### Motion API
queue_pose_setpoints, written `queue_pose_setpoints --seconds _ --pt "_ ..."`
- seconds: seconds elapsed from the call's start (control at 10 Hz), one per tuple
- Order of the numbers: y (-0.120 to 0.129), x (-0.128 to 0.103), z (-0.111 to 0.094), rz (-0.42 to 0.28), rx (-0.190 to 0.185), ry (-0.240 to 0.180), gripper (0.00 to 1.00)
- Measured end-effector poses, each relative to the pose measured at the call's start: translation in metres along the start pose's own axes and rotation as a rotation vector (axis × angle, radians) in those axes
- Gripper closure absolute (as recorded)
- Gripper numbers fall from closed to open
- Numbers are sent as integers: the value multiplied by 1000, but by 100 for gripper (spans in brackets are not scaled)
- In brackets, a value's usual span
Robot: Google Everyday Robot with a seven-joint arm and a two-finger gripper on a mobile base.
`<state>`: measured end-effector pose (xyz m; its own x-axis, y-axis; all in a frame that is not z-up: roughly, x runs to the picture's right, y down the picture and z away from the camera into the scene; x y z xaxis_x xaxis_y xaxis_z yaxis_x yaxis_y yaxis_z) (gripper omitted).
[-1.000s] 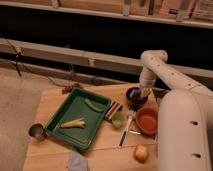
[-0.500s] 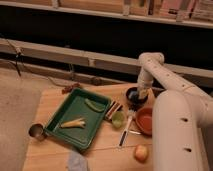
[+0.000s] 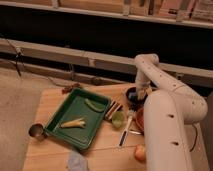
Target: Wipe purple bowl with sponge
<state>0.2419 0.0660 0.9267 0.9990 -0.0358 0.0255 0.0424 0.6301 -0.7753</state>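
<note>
Wooden table (image 3: 52, 102) bears purple bowl (image 3: 132, 96), half hidden beneath claw (image 3: 143, 92); grip cannot be told.

Green tray (image 3: 74, 108) holds, perhaps, banana (image 3: 73, 122) and cucumber (image 3: 94, 105).

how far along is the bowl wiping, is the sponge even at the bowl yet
Looks done: pickup and approach, since the gripper sits at the purple bowl with a yellowish piece, likely the sponge, at its tip. In hand: the wipe itself, with the sponge at the bowl's right rim. Left: finishing the wipe and lifting clear. How much of the bowl is wiped can't be seen.
</note>
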Motion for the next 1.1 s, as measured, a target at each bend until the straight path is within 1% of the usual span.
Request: queue_pose_setpoints --seconds 0.2,0.4,0.5,0.6,0.7,0.8,0.9,1.1 --pt "-6 9 -2 20 5 49 100" --pt "-17 7 -3 16 13 84 100" --pt "-22 5 -3 3 16 98 100" --pt "-26 -2 -3 -19 18 102 100" --pt "-28 -11 -3 -45 28 97 100" --pt "-28 -18 -3 -69 29 95 100" --pt "-28 -25 -3 -90 34 83 100" --pt "-23 -46 -5 -142 43 45 100"
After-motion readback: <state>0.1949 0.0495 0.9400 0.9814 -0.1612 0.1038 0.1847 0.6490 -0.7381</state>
